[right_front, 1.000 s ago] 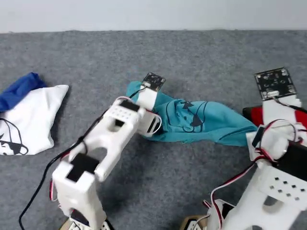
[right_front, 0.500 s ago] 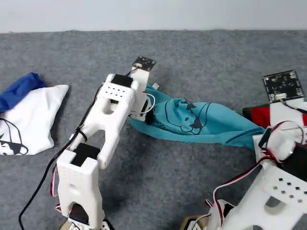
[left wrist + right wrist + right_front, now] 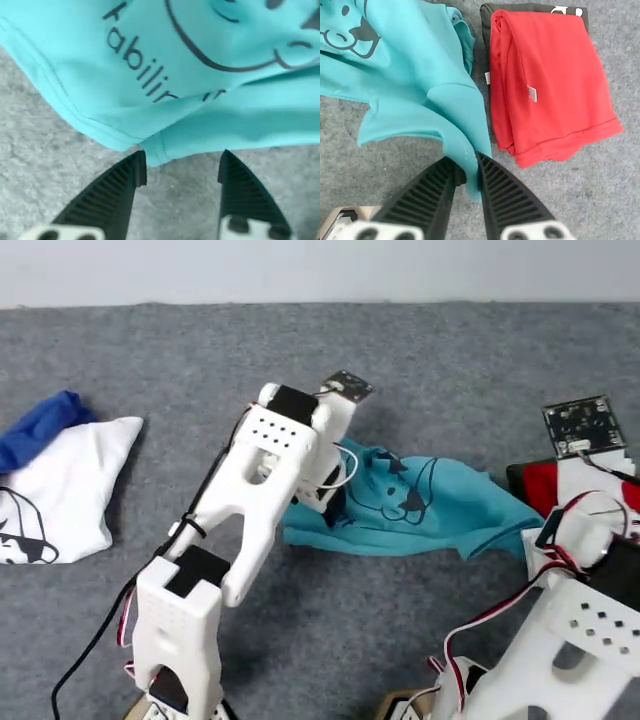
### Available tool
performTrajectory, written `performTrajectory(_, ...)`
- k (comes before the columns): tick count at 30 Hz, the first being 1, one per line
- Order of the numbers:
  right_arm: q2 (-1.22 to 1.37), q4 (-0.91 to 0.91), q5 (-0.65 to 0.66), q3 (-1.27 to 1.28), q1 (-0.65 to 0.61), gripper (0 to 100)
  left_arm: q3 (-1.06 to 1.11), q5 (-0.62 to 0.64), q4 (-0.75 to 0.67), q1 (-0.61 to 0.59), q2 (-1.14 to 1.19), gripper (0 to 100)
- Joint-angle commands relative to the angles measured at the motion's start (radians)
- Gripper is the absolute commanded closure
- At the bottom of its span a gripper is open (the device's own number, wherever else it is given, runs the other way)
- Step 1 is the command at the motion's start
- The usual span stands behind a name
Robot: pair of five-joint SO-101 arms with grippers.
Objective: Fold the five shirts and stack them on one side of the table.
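5 shirts on grey desk [image 3: 430, 360].

Teal shirt [image 3: 430, 505]: mid-desk, lying mostly flat but wrinkled, print side up. Long axis runs L–R across desk in high view. One end sits under wrist of L arm [image 3: 250, 490], other end tapers toward R arm [image 3: 590, 610] at desk's right side. Hem edge at L end is doubled over on itself (L wrist view).

L end effector [image 3: 183, 165]: fingers apart, low over desk. Folded hem corner of teal shirt sits just ahead of the gap between the tips; not gripped. Can't tell if tips touch the cloth.

R end effector [image 3: 467, 172]: fingers together, clamped on a narrow corner of teal shirt at its R end. Cloth pinched between the two fingers and fans out from there.

Red shirt [image 3: 545, 85]: folded to a neat rectangle at right side of desk, just beside R end of teal shirt, touching or nearly so. Lies on top of dark shirt [image 3: 535, 9], also folded; dark edge shows along one side of red.

White shirt [image 3: 60, 490]: left edge of desk, loosely folded, black print up, well apart from teal. Blue shirt [image 3: 40, 425]: bunched, touching white on far side, partly under it.
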Motion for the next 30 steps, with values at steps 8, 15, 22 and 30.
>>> performTrajectory(8, -0.015, -0.004, 0.078, -0.002, 0.105, 98.8, 0.056, -0.075, 0.025, 0.025, -0.009, 76)
performTrajectory(15, -0.019, -0.004, 0.094, -0.003, 0.136, 98.8, 0.173, -0.107, 0.021, 0.031, -0.006, 76)
performTrajectory(22, -0.019, -0.005, 0.095, -0.003, 0.136, 98.8, 0.179, -0.114, -0.028, 0.081, 0.002, 76)
performTrajectory(30, -0.021, -0.001, 0.095, -0.003, 0.136, 98.8, 0.249, -0.117, -0.229, 0.063, 0.003, 76)
